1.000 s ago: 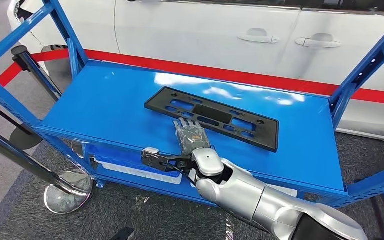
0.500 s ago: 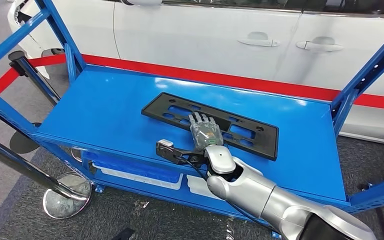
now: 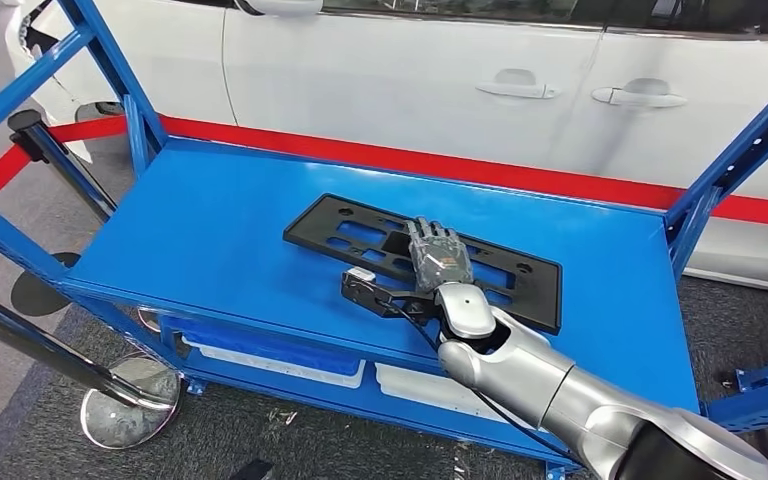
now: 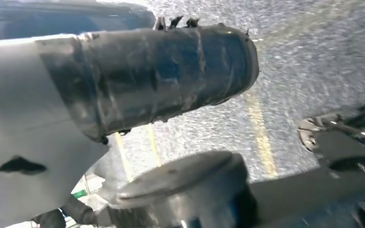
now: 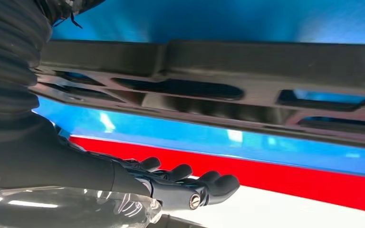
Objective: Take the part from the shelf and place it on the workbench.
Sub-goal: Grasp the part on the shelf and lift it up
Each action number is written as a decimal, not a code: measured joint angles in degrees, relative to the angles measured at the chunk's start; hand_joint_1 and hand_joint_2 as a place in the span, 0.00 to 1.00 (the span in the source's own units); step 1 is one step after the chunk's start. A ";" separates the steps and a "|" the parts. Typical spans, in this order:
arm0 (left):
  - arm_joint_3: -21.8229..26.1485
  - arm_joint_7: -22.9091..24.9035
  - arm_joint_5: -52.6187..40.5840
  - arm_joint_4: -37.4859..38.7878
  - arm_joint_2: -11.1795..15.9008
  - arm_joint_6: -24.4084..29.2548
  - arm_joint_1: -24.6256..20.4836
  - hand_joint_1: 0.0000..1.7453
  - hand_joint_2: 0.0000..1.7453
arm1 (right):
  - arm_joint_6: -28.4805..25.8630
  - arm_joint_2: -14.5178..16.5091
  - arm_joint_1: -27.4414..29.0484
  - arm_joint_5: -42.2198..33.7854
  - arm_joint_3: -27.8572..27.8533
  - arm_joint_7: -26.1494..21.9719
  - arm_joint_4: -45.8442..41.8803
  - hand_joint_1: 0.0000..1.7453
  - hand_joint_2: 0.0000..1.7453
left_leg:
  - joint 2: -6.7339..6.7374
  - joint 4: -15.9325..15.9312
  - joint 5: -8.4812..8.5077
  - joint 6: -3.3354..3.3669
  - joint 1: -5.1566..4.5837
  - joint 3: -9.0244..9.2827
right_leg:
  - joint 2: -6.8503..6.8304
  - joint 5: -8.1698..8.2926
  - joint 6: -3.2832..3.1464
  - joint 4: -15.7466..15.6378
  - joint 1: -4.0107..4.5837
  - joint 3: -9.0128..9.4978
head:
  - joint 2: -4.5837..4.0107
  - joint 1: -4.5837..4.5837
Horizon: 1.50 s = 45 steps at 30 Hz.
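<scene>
Part: one flat black part point(image 3: 430, 258), a long rectangular frame pierced by several slots, lying flat on the top deck of the blue shelf point(image 3: 210, 220), nearer the deck's front edge than its back
Right hand: the right hand point(image 3: 439, 257) is stretched out over the middle of the part, fingers extended and apart, gripping nothing; the right wrist view shows the fingers point(image 5: 190, 183) straight, with the part's near edge point(image 5: 209, 80) close by; whether the palm touches the plastic I cannot tell
Left hand: hanging towards the floor; its pose cannot be told
Handling: looks like thin moulded plastic, so probably light and fairly stiff, though a frame this long may flex or tip if lifted from one end; the surface seems smooth and could slide on the painted deck
Where to hold: judged best at a long edge near the middle, or through one of the central slots, so the weight balances
Count: one part, one shelf, one white car point(image 3: 460, 70) behind it, more than one barrier post point(image 3: 30, 125)
Progress: part not yet lifted
</scene>
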 joint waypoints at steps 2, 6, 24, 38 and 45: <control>-0.03 -0.33 0.20 0.00 -0.01 0.05 -0.01 0.00 0.00 | 0.70 -0.74 0.00 0.02 -0.25 0.00 -0.02 0.00 1.00 | 0.09 -0.50 0.10 0.69 0.30 0.45 | -0.18 -2.18 0.54 3.63 -0.02 -1.66 | 0.00 0.25; -0.05 -0.75 0.60 0.00 -0.02 0.09 -0.08 0.00 0.00 | 2.10 -2.11 0.82 0.07 -0.57 0.00 0.08 0.00 1.00 | 0.07 -0.29 -0.33 1.31 0.26 0.63 | -0.31 -6.19 1.06 15.93 -0.36 -8.48 | 0.00 0.48; -0.26 -11.21 1.72 -0.02 -0.19 0.35 0.03 0.00 1.00 | 6.73 -3.97 1.86 0.00 -1.49 0.00 0.05 0.94 1.00 | 0.08 11.53 -4.93 -1.10 0.24 -3.85 | -0.16 1.10 -1.12 1.08 -0.61 -1.36 | 0.00 0.43; -0.63 -19.54 2.40 0.00 -0.15 0.62 -0.11 0.00 1.00 | 4.13 -5.46 3.66 0.71 -1.98 0.02 -5.72 0.90 1.00 | 0.33 -0.22 -1.41 1.23 0.26 2.28 | -0.42 -4.92 1.48 15.15 -0.67 -7.81 | 0.00 0.90; -1.09 -20.51 2.72 0.00 -0.02 1.42 -0.18 0.00 1.00 | 0.88 -6.40 4.39 2.30 -2.96 0.02 -11.95 0.88 1.00 | 0.11 1.78 -2.83 -0.71 0.21 1.47 | -0.18 0.26 0.37 2.36 -0.81 -2.07 | 0.01 0.99</control>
